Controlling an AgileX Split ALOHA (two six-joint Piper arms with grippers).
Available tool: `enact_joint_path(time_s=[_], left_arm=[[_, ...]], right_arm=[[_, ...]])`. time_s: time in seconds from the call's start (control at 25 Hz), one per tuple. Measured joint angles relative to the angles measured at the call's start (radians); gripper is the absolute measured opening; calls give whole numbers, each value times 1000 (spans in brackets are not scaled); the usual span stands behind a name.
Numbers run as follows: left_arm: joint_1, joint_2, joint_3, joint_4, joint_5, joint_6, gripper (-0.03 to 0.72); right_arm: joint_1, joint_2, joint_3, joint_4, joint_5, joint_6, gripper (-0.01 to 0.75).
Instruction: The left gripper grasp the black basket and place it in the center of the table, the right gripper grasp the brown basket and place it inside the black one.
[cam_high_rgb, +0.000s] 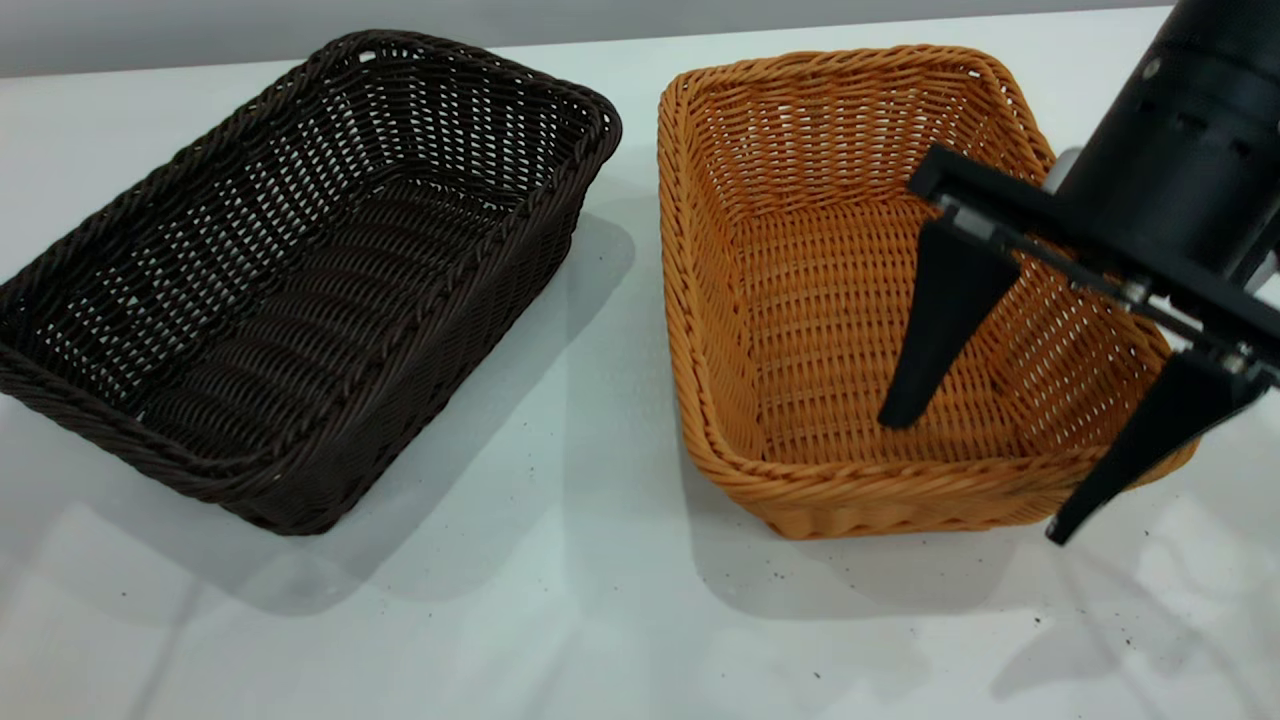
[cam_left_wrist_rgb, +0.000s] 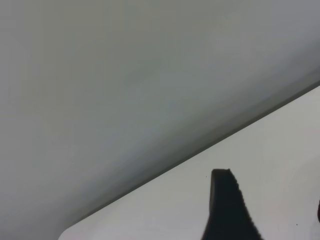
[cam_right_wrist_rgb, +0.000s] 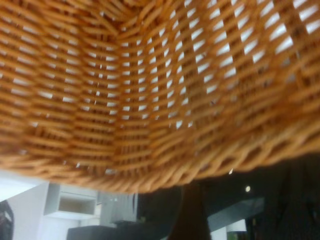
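Note:
The black basket (cam_high_rgb: 300, 290) stands on the white table (cam_high_rgb: 560, 600) at the left, set at an angle. The brown basket (cam_high_rgb: 880, 290) stands beside it at the right, apart from it. My right gripper (cam_high_rgb: 978, 478) is open and straddles the brown basket's front wall: one finger (cam_high_rgb: 945, 330) is inside the basket, the other (cam_high_rgb: 1140, 450) is outside it. In the right wrist view the brown weave (cam_right_wrist_rgb: 150, 90) fills most of the picture, with a dark finger (cam_right_wrist_rgb: 187, 215) at the rim. My left gripper (cam_left_wrist_rgb: 270, 192) is out of the exterior view; its wrist view shows it open over bare table.
A grey wall (cam_high_rgb: 200, 30) runs behind the table's far edge. A strip of bare table lies between the two baskets, and more lies in front of them. Small dark specks (cam_high_rgb: 780, 575) dot the tabletop near the brown basket.

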Motion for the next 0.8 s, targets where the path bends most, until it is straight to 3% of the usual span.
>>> enact_joint_path(time_s=[0.8], left_arm=[[0, 0, 0, 0, 3, 1, 375]], right_arm=[[0, 21, 0, -1, -216, -245, 555]])
